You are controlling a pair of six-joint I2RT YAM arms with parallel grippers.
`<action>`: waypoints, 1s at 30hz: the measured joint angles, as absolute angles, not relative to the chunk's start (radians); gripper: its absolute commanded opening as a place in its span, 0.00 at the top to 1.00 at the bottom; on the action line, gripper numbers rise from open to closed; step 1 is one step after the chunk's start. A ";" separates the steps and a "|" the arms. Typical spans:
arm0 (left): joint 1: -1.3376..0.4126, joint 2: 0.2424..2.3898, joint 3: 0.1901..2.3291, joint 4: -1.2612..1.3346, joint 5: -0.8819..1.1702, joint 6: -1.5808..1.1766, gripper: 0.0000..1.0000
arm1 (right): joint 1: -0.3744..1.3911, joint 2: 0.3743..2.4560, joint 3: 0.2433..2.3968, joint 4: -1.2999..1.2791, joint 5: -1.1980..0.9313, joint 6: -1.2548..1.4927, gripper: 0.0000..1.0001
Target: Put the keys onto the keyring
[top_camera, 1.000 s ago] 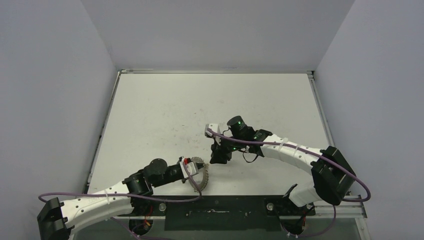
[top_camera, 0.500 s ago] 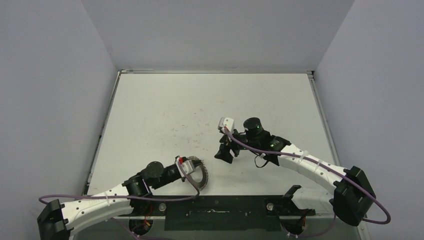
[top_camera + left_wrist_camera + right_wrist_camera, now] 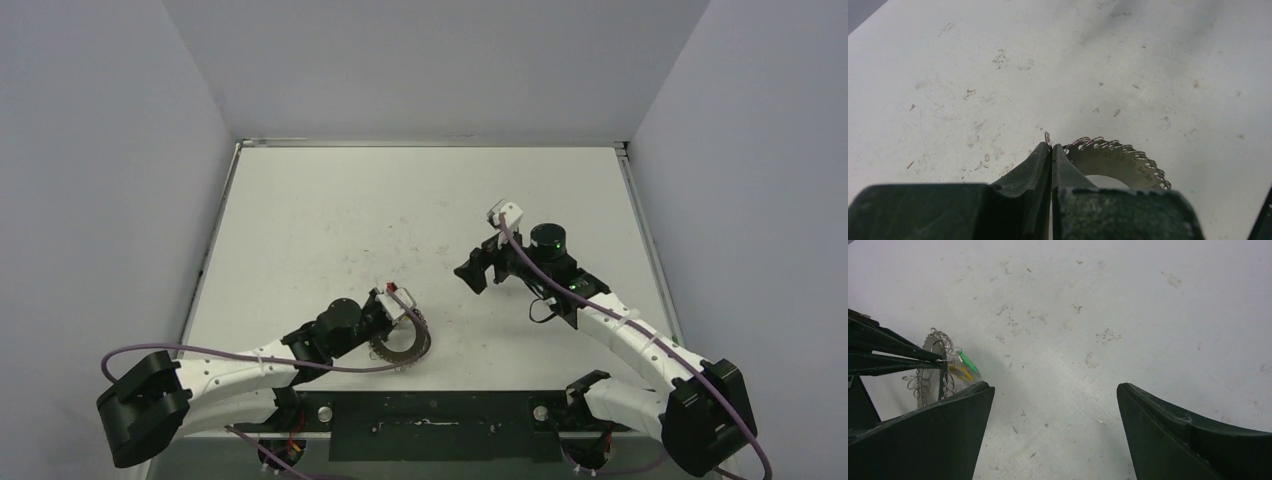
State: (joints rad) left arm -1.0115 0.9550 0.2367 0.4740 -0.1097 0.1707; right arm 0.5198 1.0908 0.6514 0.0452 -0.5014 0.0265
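Observation:
The keyring [image 3: 1120, 161], a flat silver disc rimmed with wire loops, is tilted up off the table near the front [image 3: 400, 349]. My left gripper [image 3: 1050, 149] is shut on one of its small wire loops [image 3: 1048, 138]. In the right wrist view the green-headed key [image 3: 967, 361] and the yellow-headed key [image 3: 961, 372] hang at the keyring [image 3: 928, 371], right by the left fingertips [image 3: 923, 356]. My right gripper [image 3: 1055, 388] is wide open and empty over bare table, to the right of and beyond the keyring [image 3: 474, 268].
The white tabletop [image 3: 400, 210] is scuffed, with grey walls on three sides. A black rail [image 3: 430, 412] with both arm bases runs along the near edge. A purple cable [image 3: 300, 362] loops along the left arm.
My right gripper has opened wide and pulled back, up and to the right, away from the keyring. The left arm has shifted forward with the keyring still pinched.

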 measured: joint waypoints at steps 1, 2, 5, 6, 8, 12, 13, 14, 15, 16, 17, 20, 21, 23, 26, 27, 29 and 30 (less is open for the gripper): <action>-0.991 0.988 0.256 0.479 -0.100 0.160 0.96 | 0.492 1.091 0.648 0.055 -0.501 0.043 0.00; -0.963 1.019 0.277 0.487 -0.086 0.147 0.94 | 0.466 1.091 0.643 0.061 -0.501 0.062 0.00; -0.879 1.084 0.324 0.513 -0.040 0.113 0.81 | 0.393 1.091 0.628 0.075 -0.501 0.104 0.00; -0.851 1.103 0.342 0.521 -0.020 0.104 0.70 | 0.373 1.090 0.622 0.075 -0.501 0.117 0.00; -0.802 1.138 0.379 0.536 0.015 0.085 0.49 | 0.337 1.090 0.612 0.074 -0.492 0.137 0.00; -0.732 1.179 0.430 0.553 0.055 0.023 0.34 | 0.281 1.069 0.599 0.058 -0.435 0.167 0.00; -0.713 1.180 0.433 0.554 0.063 0.001 0.31 | 0.272 1.057 0.596 0.052 -0.416 0.170 0.00; -0.690 1.180 0.433 0.556 0.070 -0.022 0.23 | 0.265 1.047 0.592 0.049 -0.399 0.174 0.00; -0.669 1.179 0.433 0.556 0.075 -0.039 0.19 | 0.260 1.033 0.588 0.043 -0.373 0.178 0.00; -0.639 1.177 0.433 0.557 0.085 -0.065 0.15 | 0.255 1.019 0.585 0.036 -0.346 0.180 0.00; -0.604 1.169 0.430 0.556 0.091 -0.096 0.12 | 0.254 1.005 0.581 0.035 -0.315 0.182 0.00; -0.498 1.112 0.407 0.553 0.089 -0.172 0.05 | 0.250 0.969 0.571 0.023 -0.219 0.184 0.00; -0.466 1.085 0.397 0.550 0.084 -0.192 0.05 | 0.249 0.960 0.571 0.019 -0.185 0.182 0.00; -0.406 1.017 0.376 0.531 0.055 -0.219 0.04 | 0.249 0.945 0.569 0.008 -0.123 0.170 0.00; -0.371 0.912 0.368 0.442 -0.039 -0.202 0.04 | 0.249 0.924 0.553 -0.009 -0.033 0.142 0.00; -0.370 0.878 0.368 0.409 -0.082 -0.187 0.04 | 0.248 0.918 0.542 -0.013 -0.004 0.135 0.00; -0.370 0.819 0.359 0.361 -0.169 -0.142 0.04 | 0.247 0.911 0.513 -0.012 0.054 0.119 0.00; -0.370 0.797 0.349 0.350 -0.212 -0.118 0.03 | 0.247 0.911 0.493 -0.009 0.085 0.116 0.00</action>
State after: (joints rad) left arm -0.3702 0.7971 0.3489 0.3500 -0.2123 -0.1184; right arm 0.2470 0.9108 0.4934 -0.0090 0.0853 0.1162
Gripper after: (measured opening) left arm 0.961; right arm 0.999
